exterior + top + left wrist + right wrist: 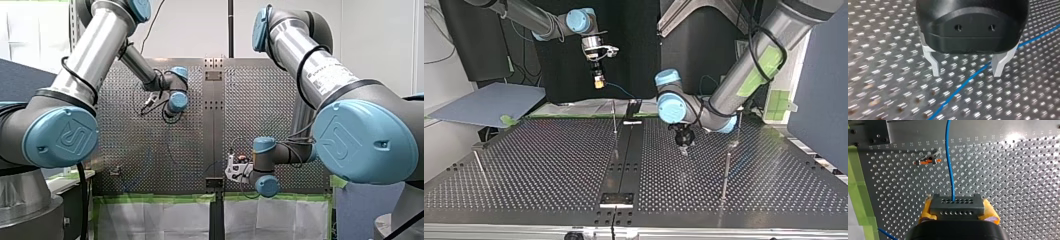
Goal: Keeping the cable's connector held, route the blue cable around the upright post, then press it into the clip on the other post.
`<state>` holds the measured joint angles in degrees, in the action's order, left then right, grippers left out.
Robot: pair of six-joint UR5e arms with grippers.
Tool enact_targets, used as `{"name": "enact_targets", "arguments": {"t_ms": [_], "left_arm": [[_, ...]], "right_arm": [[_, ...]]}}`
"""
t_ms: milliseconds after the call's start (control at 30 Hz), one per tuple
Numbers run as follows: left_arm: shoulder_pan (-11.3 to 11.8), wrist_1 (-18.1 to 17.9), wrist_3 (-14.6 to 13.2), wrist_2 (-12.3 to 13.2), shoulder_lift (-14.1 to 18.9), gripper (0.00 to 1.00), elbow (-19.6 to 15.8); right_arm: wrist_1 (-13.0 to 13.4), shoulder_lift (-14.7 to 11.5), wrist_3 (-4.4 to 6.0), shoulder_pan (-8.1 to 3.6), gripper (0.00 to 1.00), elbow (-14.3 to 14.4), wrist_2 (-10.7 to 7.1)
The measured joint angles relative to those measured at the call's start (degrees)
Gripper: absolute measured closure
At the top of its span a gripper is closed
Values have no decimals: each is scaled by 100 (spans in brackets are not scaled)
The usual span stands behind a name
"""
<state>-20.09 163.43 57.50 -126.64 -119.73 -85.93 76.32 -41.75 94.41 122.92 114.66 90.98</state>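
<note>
Upper left of the top view, my right hand (pixel 599 83) hangs well above the worktop (pixel 549 165) — its yellow pads (pixel 926 210) clenched on the grey connector (pixel 957 206). From the connector the blue cable (pixel 949 157) runs ahead of the hand, passing beside a small orange clip (pixel 928 160). Right of centre, my left hand (pixel 683 144) sits low over the worktop, metal fingers (pixel 934 64) spread apart — the cable lies between them, ungripped. A thin upright post (pixel 614 117) stands at centre.
</note>
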Motion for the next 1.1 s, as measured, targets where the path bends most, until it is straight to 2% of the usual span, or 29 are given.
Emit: {"name": "enact_targets", "arguments": {"t_ms": [267,767,1100], "left_arm": [[12,-10,-331,-306,-281,0,0],[-20,-140,-1014,-395,-323,0,0],[-101,-60,-1299,-661,-691,0,-2]], "right_arm": [[30,-1,1,0,100,0,0],[65,1,6,0,100,0,-32],[97,2,26,0,100,0,-73]]}}
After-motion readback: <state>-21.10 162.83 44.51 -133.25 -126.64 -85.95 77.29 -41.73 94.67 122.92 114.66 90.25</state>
